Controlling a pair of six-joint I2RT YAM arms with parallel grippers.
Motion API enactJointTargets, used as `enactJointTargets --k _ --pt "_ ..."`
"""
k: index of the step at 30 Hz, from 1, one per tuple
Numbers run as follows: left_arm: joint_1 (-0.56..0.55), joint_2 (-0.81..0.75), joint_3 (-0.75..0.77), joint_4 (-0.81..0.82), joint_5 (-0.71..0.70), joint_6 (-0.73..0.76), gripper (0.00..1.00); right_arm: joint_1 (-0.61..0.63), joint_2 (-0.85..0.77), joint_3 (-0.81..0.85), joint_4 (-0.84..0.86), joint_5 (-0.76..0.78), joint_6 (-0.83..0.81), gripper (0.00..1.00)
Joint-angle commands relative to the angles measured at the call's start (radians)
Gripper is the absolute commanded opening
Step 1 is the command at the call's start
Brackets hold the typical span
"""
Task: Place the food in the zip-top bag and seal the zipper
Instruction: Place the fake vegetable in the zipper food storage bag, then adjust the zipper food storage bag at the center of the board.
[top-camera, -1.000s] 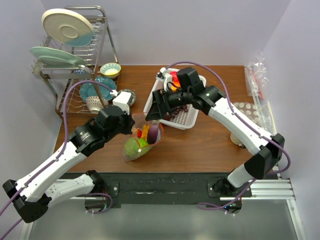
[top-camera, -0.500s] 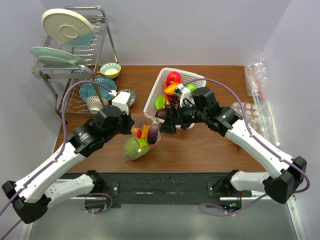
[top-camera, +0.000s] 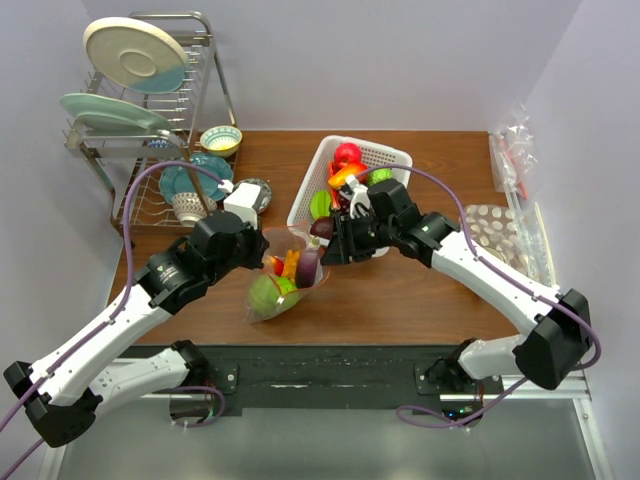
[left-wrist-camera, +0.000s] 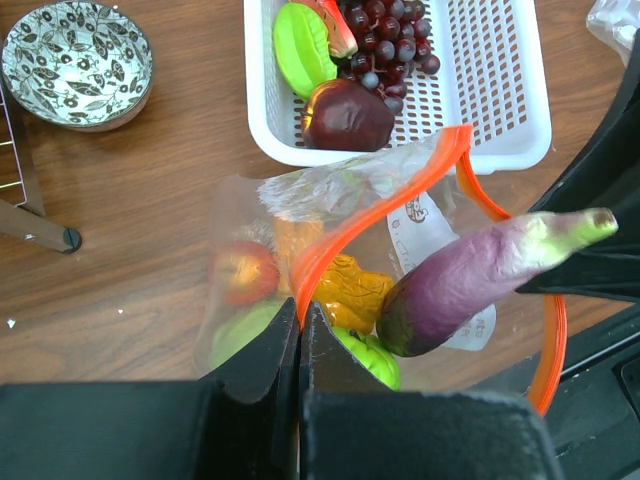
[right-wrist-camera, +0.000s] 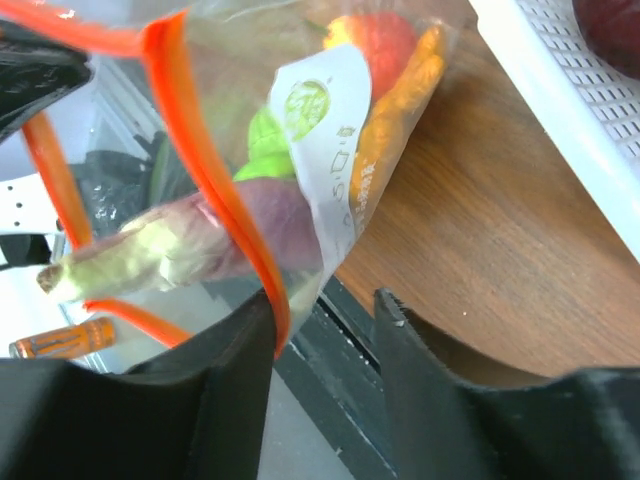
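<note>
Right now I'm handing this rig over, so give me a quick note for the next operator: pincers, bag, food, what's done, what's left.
Left pincer: shut on the bag at its rim, holding the mouth up.
Right pincer: jaws apart beside the zipper, holding nothing.
Done: eggplant lies in the bag with other food, its stem poking out of the mouth.
Left: grapes and more sit in the basket; zipper unsealed.

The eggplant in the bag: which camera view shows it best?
The left wrist view. There the eggplant shows almost whole, purple body and green stem end, leaning in the mouth of the zip-top bag. The right wrist view shows it blurred behind the plastic. The top view shows only a small purple shape.
</note>
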Motion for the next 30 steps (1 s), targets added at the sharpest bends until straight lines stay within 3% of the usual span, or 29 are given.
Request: enactJointTargets --k 1,3,7,11,15,27,29,30 --pt "-0.003 -0.016 0.018 0.048 -0.001 0.015 0.0 0.001 0.025 0.047 0.035 -0.017 0.033 0.33" --pt "-0.003 -0.014 0.021 0.048 -0.001 0.015 0.0 0.003 0.031 0.055 0.038 -0.025 0.034 0.26" --pt "-0.004 -0.006 0.027 0.045 -0.001 0.018 0.0 0.009 0.033 0.099 0.029 -0.05 0.037 0.0" --pt "-0.003 -0.008 0.027 0.04 0.002 0.015 0.0 0.007 0.028 0.318 -0.069 -0.024 0.004 0.0" --pt "-0.003 -0.014 0.038 0.025 0.006 0.01 0.0 0.007 0.031 0.422 -0.089 0.01 -0.004 0.0" --pt "-0.003 -0.028 0.165 -0.07 -0.02 0.033 0.0 0.009 0.076 0.19 0.041 -0.059 0.066 0.0" --pt "-0.003 -0.025 0.162 -0.077 -0.038 0.036 0.0 0.007 0.077 0.191 0.05 -0.074 0.071 0.06" --pt "-0.003 -0.026 0.153 -0.077 -0.043 0.036 0.0 0.009 0.08 0.192 0.055 -0.08 0.07 0.26"
